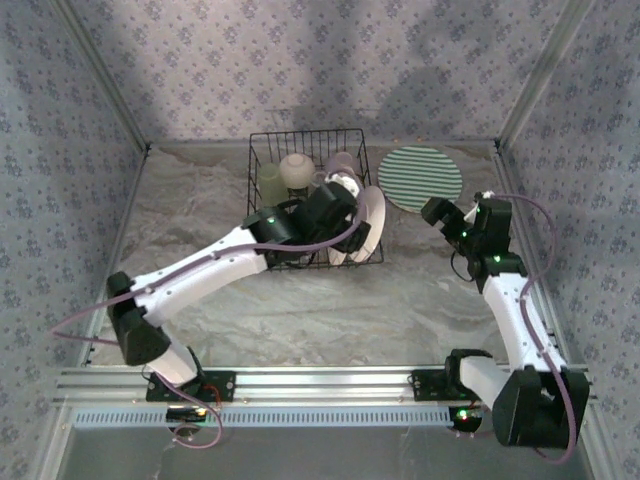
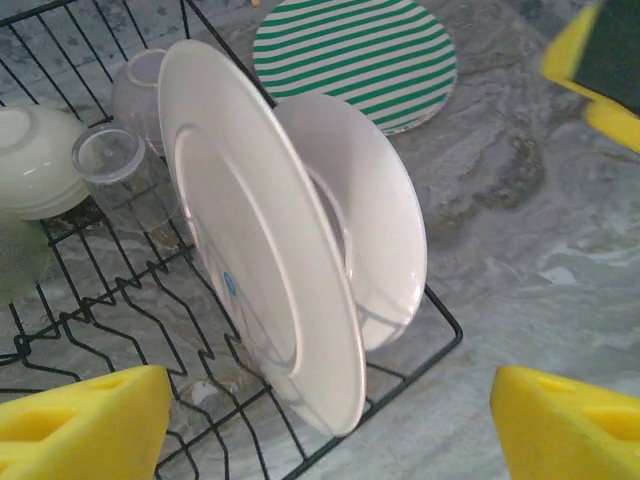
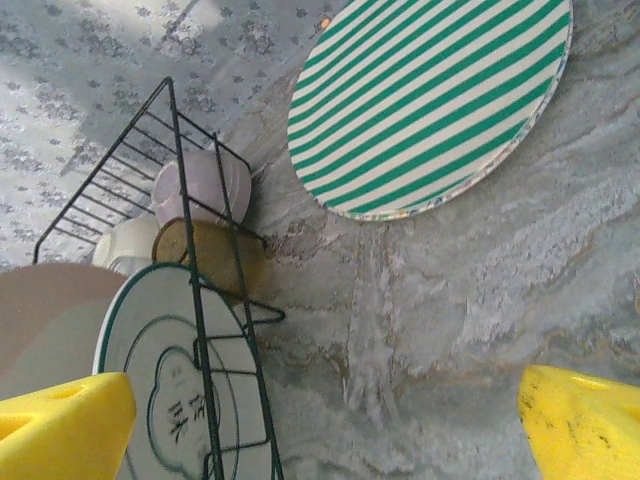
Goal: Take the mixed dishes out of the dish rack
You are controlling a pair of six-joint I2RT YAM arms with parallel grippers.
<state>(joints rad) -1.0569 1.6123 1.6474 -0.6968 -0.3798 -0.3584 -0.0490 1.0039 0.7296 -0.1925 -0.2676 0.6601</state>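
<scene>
- Overhead: dish rack [image 1: 262,150] sitting at the far middle of the table [image 1: 300,300]; left gripper [image 1: 348,192] reaching into its right end; green-striped plate [image 1: 420,177] lying flat just right of it; right gripper [image 1: 437,212] hovering beside that plate.
- Left wrist: left fingers [image 2: 80,425] standing apart, flanking two upright white plates [image 2: 250,250], not touching them.
- Right wrist: right fingers [image 3: 65,430] spreading wide, gripping nothing.

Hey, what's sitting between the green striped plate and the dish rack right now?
Nothing. The right wrist view shows a bare strip of marbled table between the green-striped plate and the dish rack.
</scene>
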